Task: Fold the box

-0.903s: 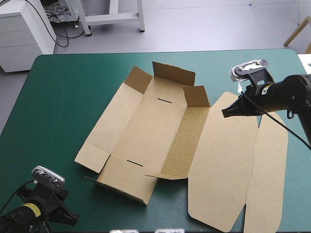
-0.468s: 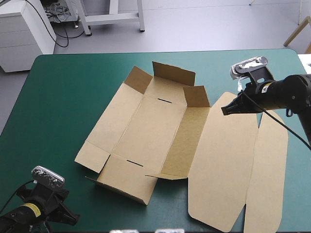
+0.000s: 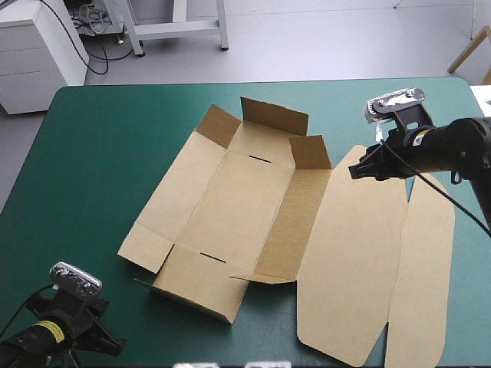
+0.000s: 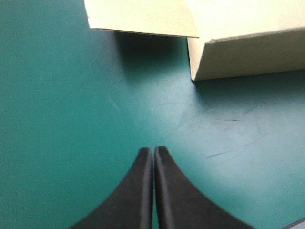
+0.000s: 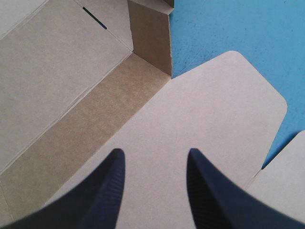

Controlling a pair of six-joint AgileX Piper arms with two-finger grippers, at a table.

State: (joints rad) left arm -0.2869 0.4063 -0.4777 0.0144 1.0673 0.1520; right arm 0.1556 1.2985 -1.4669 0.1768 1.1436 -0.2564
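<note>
The brown box lies mostly flat in the middle of the teal-green table, its far flaps and one near flap raised, its long lid panels spread flat to the right. My right gripper hovers over the far end of the lid panel, open, nothing between its black fingers. My left gripper rests low at the table's near left corner, shut and empty; ahead of it the left wrist view shows the box's near flap and a raised wall.
Bare teal-green cover surrounds the box on the left and far sides. The lid's outer flap reaches close to the table's right and near edges.
The right gripper has shifted slightly up and toward the far side over the lid panel. The box and the left arm have not moved.
</note>
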